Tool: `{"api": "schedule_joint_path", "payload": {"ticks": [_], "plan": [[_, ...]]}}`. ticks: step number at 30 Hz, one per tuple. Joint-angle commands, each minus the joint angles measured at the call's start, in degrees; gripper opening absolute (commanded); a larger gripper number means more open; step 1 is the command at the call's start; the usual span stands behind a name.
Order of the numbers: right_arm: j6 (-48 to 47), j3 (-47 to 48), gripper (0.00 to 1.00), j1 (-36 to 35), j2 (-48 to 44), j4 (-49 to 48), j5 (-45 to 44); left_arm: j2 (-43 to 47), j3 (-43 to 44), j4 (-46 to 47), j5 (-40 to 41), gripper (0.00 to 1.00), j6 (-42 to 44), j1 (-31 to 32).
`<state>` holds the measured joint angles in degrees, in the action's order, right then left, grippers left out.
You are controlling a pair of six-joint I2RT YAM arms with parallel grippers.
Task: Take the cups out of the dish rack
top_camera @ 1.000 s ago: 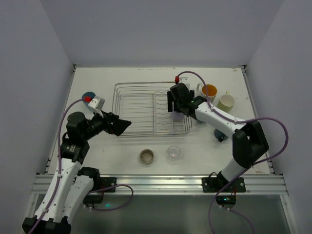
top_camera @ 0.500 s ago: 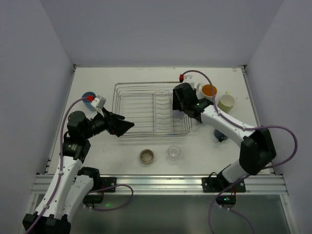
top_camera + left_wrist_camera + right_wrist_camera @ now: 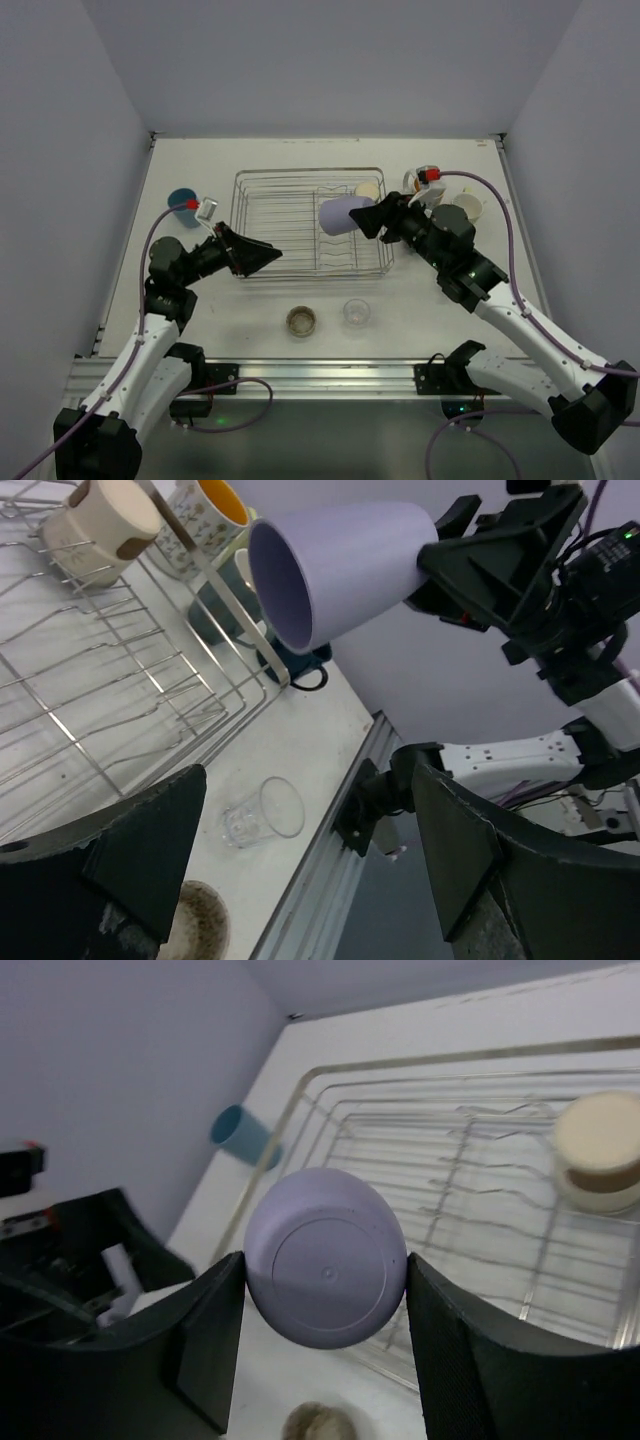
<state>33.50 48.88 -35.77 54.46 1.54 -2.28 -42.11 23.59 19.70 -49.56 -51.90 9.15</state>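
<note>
My right gripper (image 3: 361,214) is shut on a lavender cup (image 3: 338,214), held on its side above the right part of the dish rack (image 3: 240,205), mouth pointing left. In the right wrist view the cup's base (image 3: 325,1257) sits between both fingers. A cream cup (image 3: 368,190) stands in the rack's far right corner. My left gripper (image 3: 262,256) is open and empty at the rack's near left edge. The left wrist view shows the lavender cup (image 3: 340,565), the cream cup (image 3: 100,520) and the rack wires (image 3: 100,680).
A metallic cup (image 3: 301,321) and a clear glass (image 3: 356,312) stand in front of the rack. A blue cup (image 3: 182,200) is left of it. A white mug with orange inside (image 3: 215,510), a yellow-green cup (image 3: 466,207) and a dark blue cup (image 3: 298,665) stand to its right.
My right gripper has taken the lavender cup out of the rack and lifted it, the cup staying over the rack. My left gripper has edged right.
</note>
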Motion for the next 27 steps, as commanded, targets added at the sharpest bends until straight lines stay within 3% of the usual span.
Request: {"api": "schedule_joint_path", "payload": {"ticks": [1,11,17,22,24,25,26,27], "plan": [[9.6,-2.8,0.18,-0.9,-0.8,-16.1,16.5,-1.3,-1.1,12.0,-1.6,0.87,-9.3,1.9],[17.2,-4.8,0.18,-4.6,6.4,-27.6,25.2,-3.5,-1.3,18.1,1.3,0.82,-11.9,7.5],[18.1,-4.9,0.18,-6.5,10.0,-29.5,25.0,-4.0,-1.1,21.3,2.7,0.69,-12.9,8.5],[19.7,-6.0,0.18,-7.7,12.6,-32.6,25.6,-4.6,-0.6,22.9,4.8,0.42,-13.1,8.5],[20.6,-6.5,0.18,-8.0,13.7,-34.1,25.6,-5.0,-0.3,22.9,5.3,0.24,-12.6,8.5],[20.8,-7.0,0.21,-8.1,13.9,-34.6,25.7,-5.0,-0.2,22.2,6.0,0.18,-12.4,8.5],[21.1,-7.1,0.38,-8.1,14.4,-34.8,25.8,-4.9,0.3,21.1,6.6,0.11,-10.7,8.6],[21.1,-7.4,0.47,-8.1,14.3,-34.7,25.6,-4.5,1.0,19.0,7.4,0.08,-9.2,8.5]]}}
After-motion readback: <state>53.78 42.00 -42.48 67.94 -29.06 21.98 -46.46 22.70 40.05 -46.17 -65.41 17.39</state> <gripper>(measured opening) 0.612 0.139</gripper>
